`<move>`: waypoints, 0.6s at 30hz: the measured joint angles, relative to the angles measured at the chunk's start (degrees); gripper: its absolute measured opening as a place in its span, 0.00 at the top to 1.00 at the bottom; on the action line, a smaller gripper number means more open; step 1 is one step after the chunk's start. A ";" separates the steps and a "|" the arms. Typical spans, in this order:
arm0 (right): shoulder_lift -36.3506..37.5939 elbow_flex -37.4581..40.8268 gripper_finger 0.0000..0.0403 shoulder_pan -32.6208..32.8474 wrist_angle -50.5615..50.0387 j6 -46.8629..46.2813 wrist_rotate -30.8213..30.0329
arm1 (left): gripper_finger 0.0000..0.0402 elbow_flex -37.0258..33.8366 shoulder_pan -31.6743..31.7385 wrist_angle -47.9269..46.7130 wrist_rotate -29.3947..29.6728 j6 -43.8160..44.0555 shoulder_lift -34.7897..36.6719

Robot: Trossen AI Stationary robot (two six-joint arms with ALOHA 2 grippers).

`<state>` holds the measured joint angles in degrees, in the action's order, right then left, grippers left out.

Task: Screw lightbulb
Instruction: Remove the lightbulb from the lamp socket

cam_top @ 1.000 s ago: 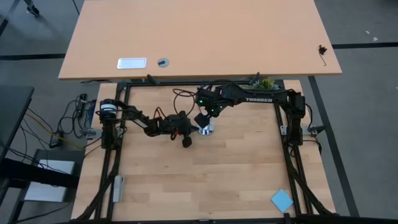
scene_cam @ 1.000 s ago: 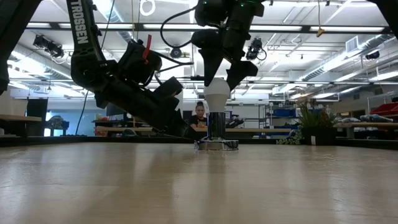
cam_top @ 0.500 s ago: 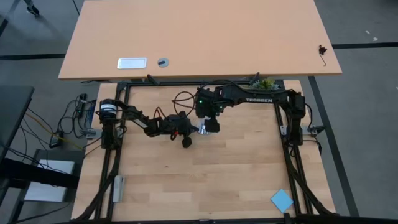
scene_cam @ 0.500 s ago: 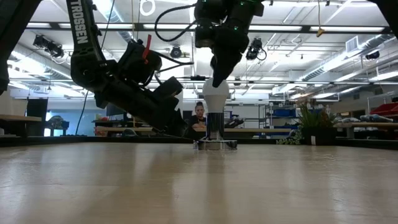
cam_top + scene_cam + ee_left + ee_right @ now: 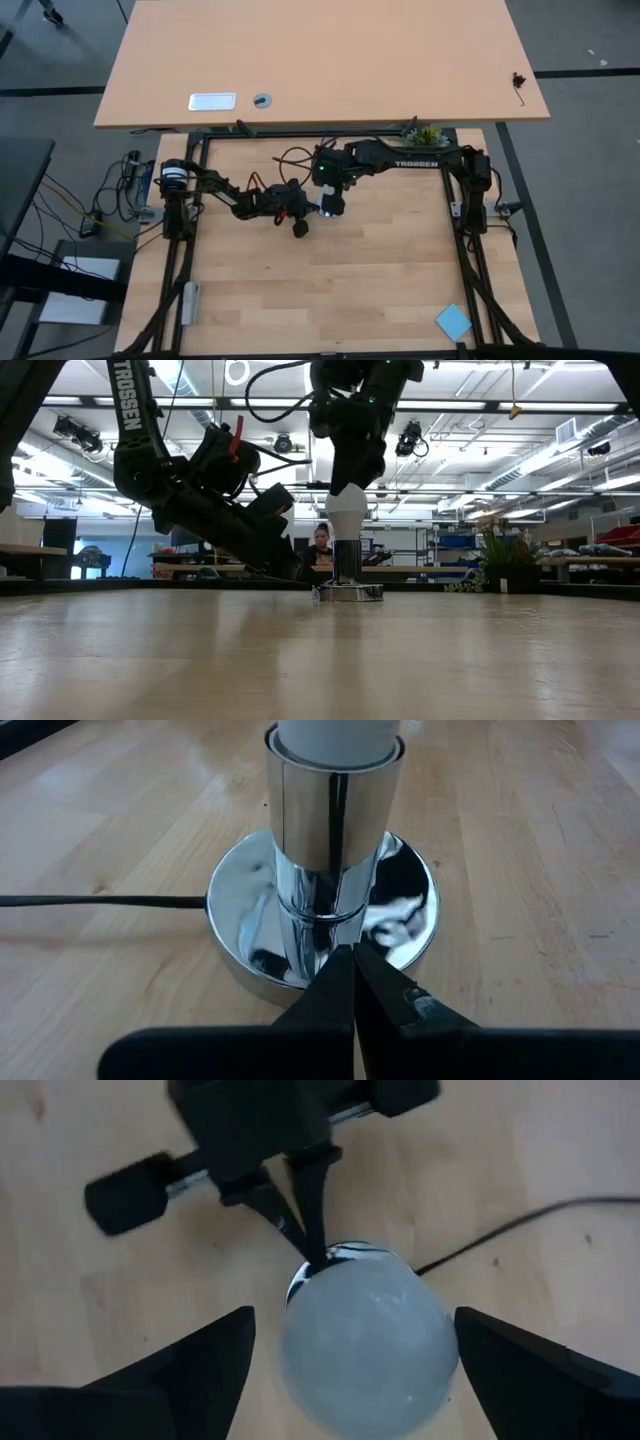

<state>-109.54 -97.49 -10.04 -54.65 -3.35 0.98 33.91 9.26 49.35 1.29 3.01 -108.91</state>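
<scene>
The white lightbulb point(image 5: 347, 510) stands upright with its screw end in the shiny silver socket base point(image 5: 347, 592), which rests on the wooden table. My right gripper point(image 5: 347, 478) points down at a slant over the bulb's top. In the right wrist view its two fingers stand open on either side of the bulb point(image 5: 370, 1345), with wood showing between one finger and the bulb. My left gripper point(image 5: 352, 952) is shut, low at the base's left side point(image 5: 312, 208). My left gripper presses its shut fingertips on the base's round plate point(image 5: 330, 970), at the foot of the socket tube. It comes slanting down from the table's left. The base stands flat on the table. My right gripper has one finger point(image 5: 520, 1370) meeting the bulb's outline; whether it touches, I cannot tell.
The base's black cord point(image 5: 100, 902) runs off across the table. A blue block point(image 5: 452, 321) lies near the front right corner. A large light desk point(image 5: 320, 60) stands beyond the far edge. A person point(image 5: 321, 550) shows far behind the table.
My right gripper has turned about its upright axis above the bulb: in the low view its two fingers stood side by side around the bulb, and they are now edge-on. The bulb and the base have stayed in place.
</scene>
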 joint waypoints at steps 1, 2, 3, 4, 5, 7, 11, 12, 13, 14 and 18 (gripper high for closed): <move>-0.01 -0.51 0.13 0.22 -0.47 -1.92 -0.89 | 0.99 0.02 0.00 0.02 0.01 0.00 0.01; -0.02 -1.18 0.13 0.44 -0.79 -4.07 -1.68 | 0.99 0.02 0.00 -0.01 0.01 0.00 0.01; -0.02 -1.89 0.12 0.59 -0.82 -6.69 -2.37 | 0.99 0.02 0.00 -0.01 0.01 0.00 -0.01; 0.00 -2.53 0.12 0.65 -0.86 -9.73 -3.02 | 0.99 0.02 0.00 -0.01 0.02 0.00 0.01; 0.00 -3.18 0.12 0.66 -1.40 -13.25 -3.14 | 0.99 0.02 0.00 -0.01 0.03 0.00 0.01; 0.00 -4.37 0.12 0.68 -3.22 -20.95 -3.14 | 0.99 0.02 0.00 -0.01 0.10 0.00 0.01; 0.02 -4.61 0.12 0.64 -4.60 -29.78 -3.25 | 0.99 0.02 0.00 -0.01 0.10 0.00 0.01; 0.02 -4.60 0.13 0.64 -5.02 -30.21 -3.34 | 0.99 0.02 0.00 -0.01 0.10 0.00 0.01; 0.02 -4.60 0.13 0.66 -5.21 -30.52 -3.51 | 0.99 0.02 0.00 -0.01 0.10 0.00 0.00; 0.02 -4.57 0.13 0.66 -5.22 -30.69 -4.15 | 0.99 0.02 0.00 -0.01 0.10 0.00 0.01; 0.00 -4.20 0.14 0.66 -5.54 -30.97 -6.11 | 0.99 0.02 0.00 -0.01 0.10 0.00 0.01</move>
<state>-109.54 -101.69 -9.39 -60.18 -34.32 -5.13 33.93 9.26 49.34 1.39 3.01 -108.90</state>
